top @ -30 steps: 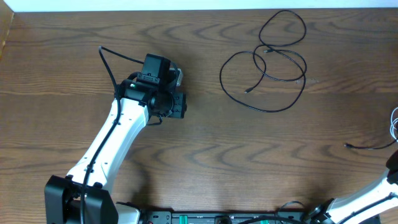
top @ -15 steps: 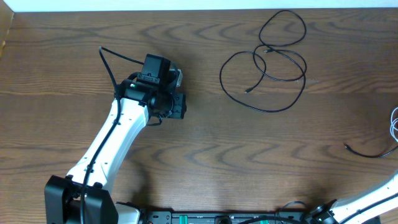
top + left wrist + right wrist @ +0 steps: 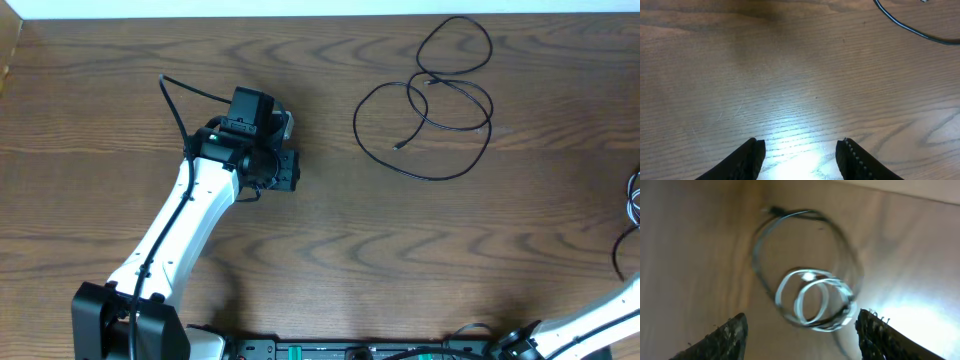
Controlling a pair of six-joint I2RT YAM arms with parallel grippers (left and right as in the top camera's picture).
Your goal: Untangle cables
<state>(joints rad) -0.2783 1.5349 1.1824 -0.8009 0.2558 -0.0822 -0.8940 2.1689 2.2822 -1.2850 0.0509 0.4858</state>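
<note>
A long thin black cable (image 3: pixel 430 110) lies in loose overlapping loops at the back right of the table. A strand of it crosses the top right of the left wrist view (image 3: pixel 910 27). My left gripper (image 3: pixel 800 144) is open over bare wood with nothing between its fingers; overhead it sits left of the loops (image 3: pixel 288 170). In the blurred right wrist view, the coiled white cable (image 3: pixel 812 300) and a black cable loop (image 3: pixel 805 245) lie together just ahead of my open right gripper (image 3: pixel 801 314). Its fingers (image 3: pixel 735 335) stand apart on either side of the coil, not touching it.
The wooden table (image 3: pixel 400 250) runs to a pale back edge (image 3: pixel 300 8). A dark cable strand (image 3: pixel 632 195) shows at the far right edge overhead. The right arm (image 3: pixel 600 315) enters at the bottom right corner, and the left arm's own thick cable (image 3: pixel 185 90) arcs behind its wrist.
My right gripper has gone from shut to open. The black cable end near the right edge overhead has slid right, nearly out of frame. The left arm has not moved.
</note>
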